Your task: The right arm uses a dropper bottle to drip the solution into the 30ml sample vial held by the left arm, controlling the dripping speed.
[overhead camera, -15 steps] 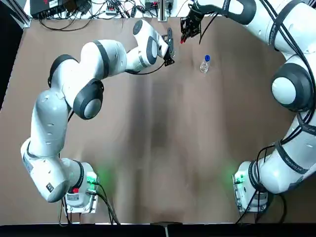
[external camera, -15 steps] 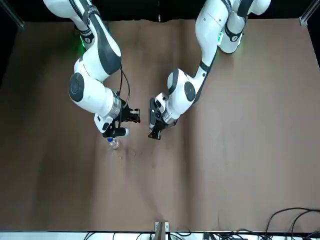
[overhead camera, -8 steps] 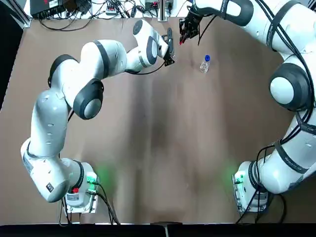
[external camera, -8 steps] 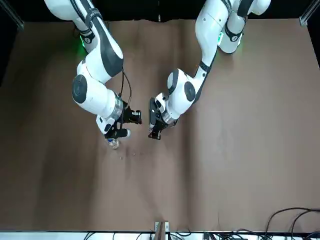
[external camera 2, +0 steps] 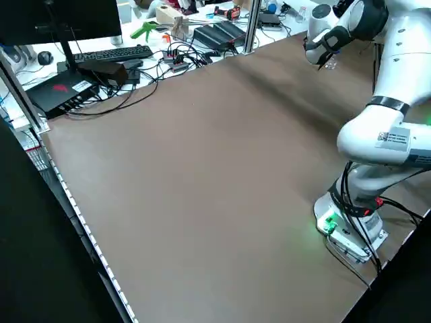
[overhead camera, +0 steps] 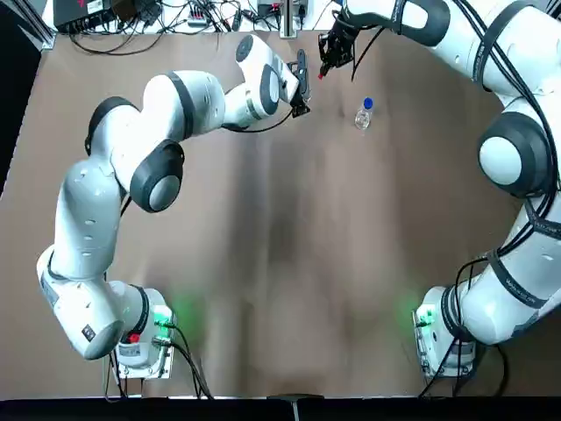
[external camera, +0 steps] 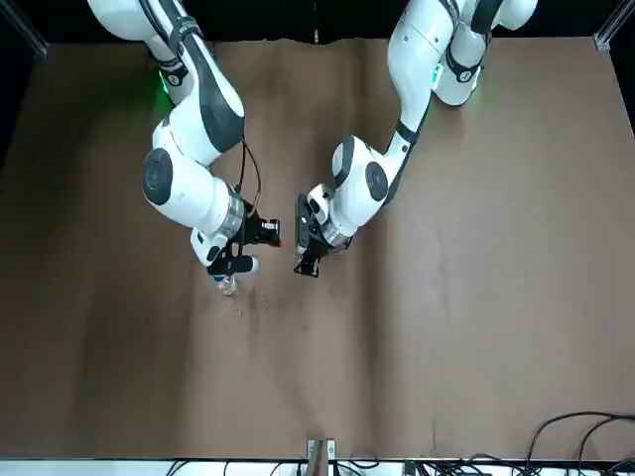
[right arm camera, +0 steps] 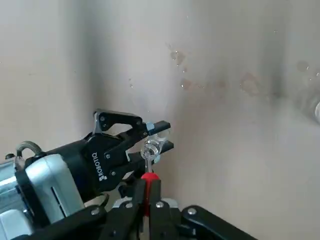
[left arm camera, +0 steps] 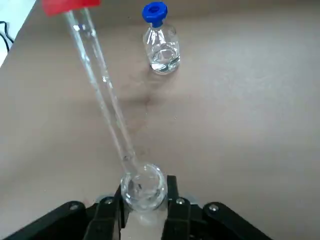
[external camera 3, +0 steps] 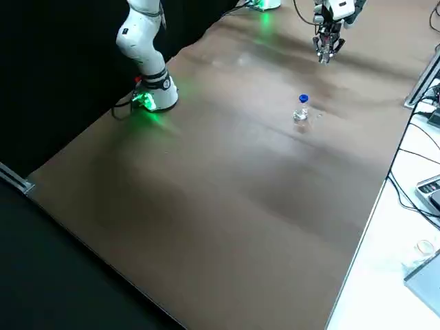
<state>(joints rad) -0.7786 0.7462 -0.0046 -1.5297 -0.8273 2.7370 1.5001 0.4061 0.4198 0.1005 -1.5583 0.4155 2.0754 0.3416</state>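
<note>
Right gripper [right arm camera: 148, 192]: pinched on red dropper bulb [right arm camera: 150, 177], over the vial | left gripper [left arm camera: 145, 192]: closed around clear vial [left arm camera: 144, 187], between its fingers | glass dropper [left arm camera: 102, 85]: tip at vial's mouth | blue-necked bottle [left arm camera: 162, 45]: upright on table, apart from both grippers

You see a brown worktop [external camera 2: 202, 175] with blurred reflections, a monitor [external camera 2: 60, 27] and tangled cables [external camera 2: 145, 77] beyond its edge.
</note>
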